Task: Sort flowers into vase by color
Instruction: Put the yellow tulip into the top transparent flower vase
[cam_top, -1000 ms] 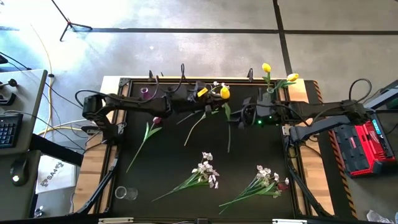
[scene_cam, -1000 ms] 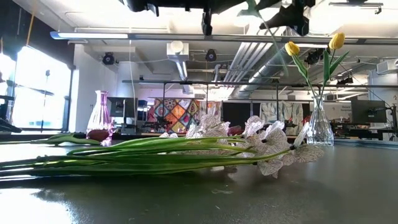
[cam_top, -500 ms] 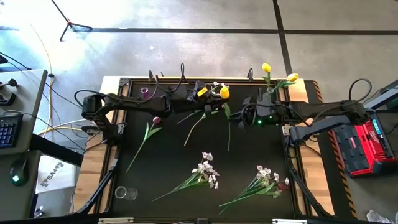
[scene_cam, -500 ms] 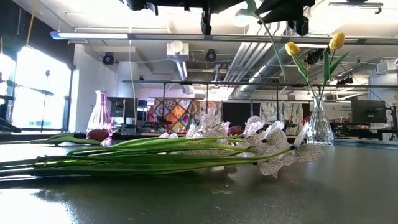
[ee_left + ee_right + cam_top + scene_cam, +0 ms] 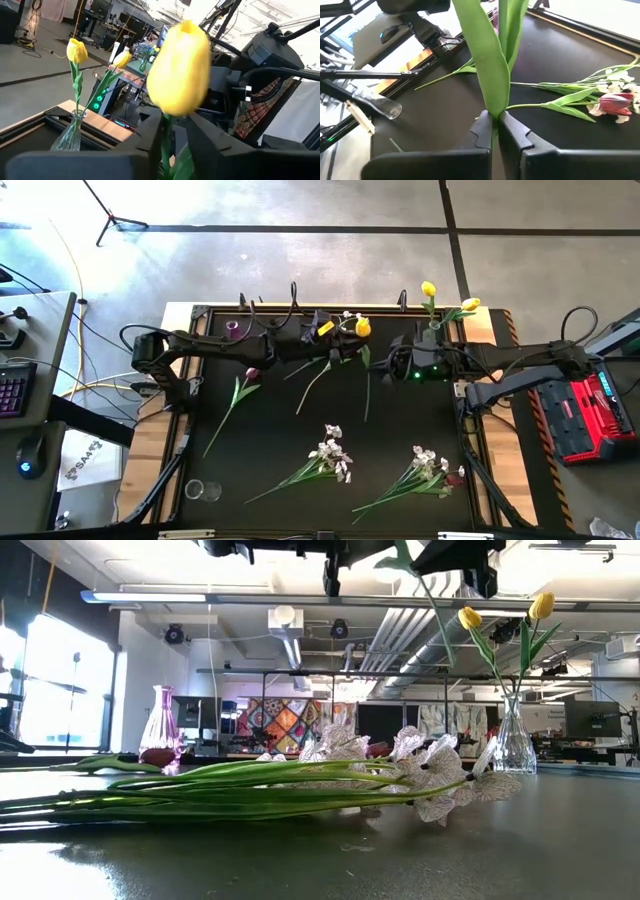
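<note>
A: Handover is the step in hand, by my reading. The yellow tulip hangs in the air between the arms, over the back of the table. The right gripper is pinched tight on its green stem; the left gripper stands just under the bloom with its fingers close about the stem, and I cannot tell whether they grip or have slackened.

B: And next?

A: The left has to let go fully, then the right carries the stem to the clear vase at the back right, where two yellow tulips already stand, and lowers it in stem first, upright.

B: The others?

A: One maroon tulip lies on the table's left half, another among the white sprays at the front. A purple vase waits at the back left, a small glass at the front left.

B: Any writing?

A: None I can read.
</note>
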Robot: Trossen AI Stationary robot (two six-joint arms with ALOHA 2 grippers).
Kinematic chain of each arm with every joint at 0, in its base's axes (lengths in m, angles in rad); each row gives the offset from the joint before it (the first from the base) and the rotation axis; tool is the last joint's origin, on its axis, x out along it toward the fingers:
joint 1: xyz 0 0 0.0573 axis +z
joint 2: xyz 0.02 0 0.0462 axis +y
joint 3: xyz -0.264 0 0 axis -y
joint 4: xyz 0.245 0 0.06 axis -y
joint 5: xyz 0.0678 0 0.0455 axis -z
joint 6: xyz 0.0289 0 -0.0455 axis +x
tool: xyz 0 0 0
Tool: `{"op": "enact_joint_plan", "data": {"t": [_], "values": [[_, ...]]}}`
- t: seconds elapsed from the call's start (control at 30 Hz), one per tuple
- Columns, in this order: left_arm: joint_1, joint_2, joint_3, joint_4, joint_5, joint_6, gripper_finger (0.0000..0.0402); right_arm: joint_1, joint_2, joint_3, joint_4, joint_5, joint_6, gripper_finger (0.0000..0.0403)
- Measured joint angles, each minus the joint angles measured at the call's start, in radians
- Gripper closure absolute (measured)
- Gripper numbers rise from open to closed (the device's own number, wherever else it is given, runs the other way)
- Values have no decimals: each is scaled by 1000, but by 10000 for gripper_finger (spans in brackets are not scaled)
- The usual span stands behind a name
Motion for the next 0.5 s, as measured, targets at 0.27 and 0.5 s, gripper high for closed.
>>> {"op": "enact_joint_plan", "data": {"t": [0.27,0.5], "values": [[34,-7,0,-25,36,-33,253,0,-84,0,-98,123,64,402],[63,-12,-1,-57,108,-34,255,1,-260,0,-318,314,105,402]]}}
